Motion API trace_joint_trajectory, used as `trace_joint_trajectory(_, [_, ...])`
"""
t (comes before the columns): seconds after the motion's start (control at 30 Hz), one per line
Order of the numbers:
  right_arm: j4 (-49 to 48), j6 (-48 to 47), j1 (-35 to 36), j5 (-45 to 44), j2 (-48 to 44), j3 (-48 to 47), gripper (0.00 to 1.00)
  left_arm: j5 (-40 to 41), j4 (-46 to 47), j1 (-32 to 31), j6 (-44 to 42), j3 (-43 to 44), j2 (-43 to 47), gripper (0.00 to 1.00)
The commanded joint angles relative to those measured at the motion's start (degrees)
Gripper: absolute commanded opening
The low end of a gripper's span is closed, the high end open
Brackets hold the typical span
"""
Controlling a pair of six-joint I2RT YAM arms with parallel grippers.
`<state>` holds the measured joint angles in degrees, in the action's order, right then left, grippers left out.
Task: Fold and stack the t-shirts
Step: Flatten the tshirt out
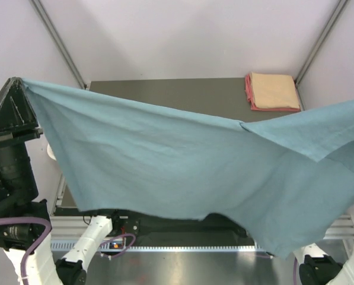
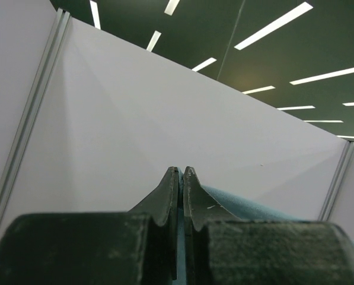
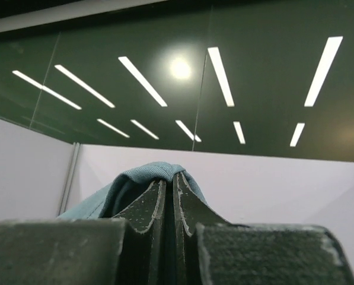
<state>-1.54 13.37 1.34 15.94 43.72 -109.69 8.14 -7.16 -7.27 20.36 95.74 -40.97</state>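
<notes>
A large dusty blue-grey t-shirt [image 1: 182, 172] hangs stretched in the air across the whole table, sagging toward the near edge. My left gripper [image 1: 19, 83] is raised high at the far left, shut on one corner of it; in the left wrist view, cloth [image 2: 254, 208] shows between the closed fingertips of the left gripper [image 2: 181, 170]. My right gripper [image 3: 169, 176] is shut on the opposite end, with blue cloth [image 3: 147, 172] bunched over its tips; it lies past the right edge of the top view. A folded peach t-shirt [image 1: 274, 89] lies on a folded pink-red one [image 1: 248, 89] at the table's back right corner.
The dark table [image 1: 165, 89] stands inside white booth walls with slanted metal poles [image 1: 61, 41] at the back corners. A metal rail [image 1: 182, 248] runs along the near edge between the arm bases. The hanging shirt hides most of the tabletop.
</notes>
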Motion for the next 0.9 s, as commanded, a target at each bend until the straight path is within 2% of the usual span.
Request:
trace_joint_trajectory(0.0, [-1.9,1.0,-0.6,-0.2,3.1,2.9,0.0,1.6,2.0,0.2,-1.5,-2.5,-1.9,0.0])
trace_joint_trajectory(0.3, [-10.0,2.5,-0.7,0.3,13.0,17.1,0.0,3.9,10.6,0.1,1.1,-18.6,-10.5,0.0])
trace_joint_trajectory(0.53, [-16.4,2.2,-0.7,0.9,25.9,27.6,0.0,3.1,16.5,0.2,2.4,-28.5,-23.3,0.0])
trace_joint_trajectory(0.7, [-22.4,1.8,-0.7,1.7,36.1,30.8,0.0,5.0,22.5,0.3,1.9,-32.1,-32.5,0.0])
trace_joint_trajectory(0.73, [-23.9,2.0,-0.7,1.8,37.9,30.8,0.0,4.3,23.6,0.3,1.6,-32.6,-36.5,0.0])
trace_joint_trajectory(0.87, [-25.9,1.7,-0.6,1.9,49.3,28.0,0.0,3.2,26.8,0.5,1.0,-30.1,-47.8,0.0])
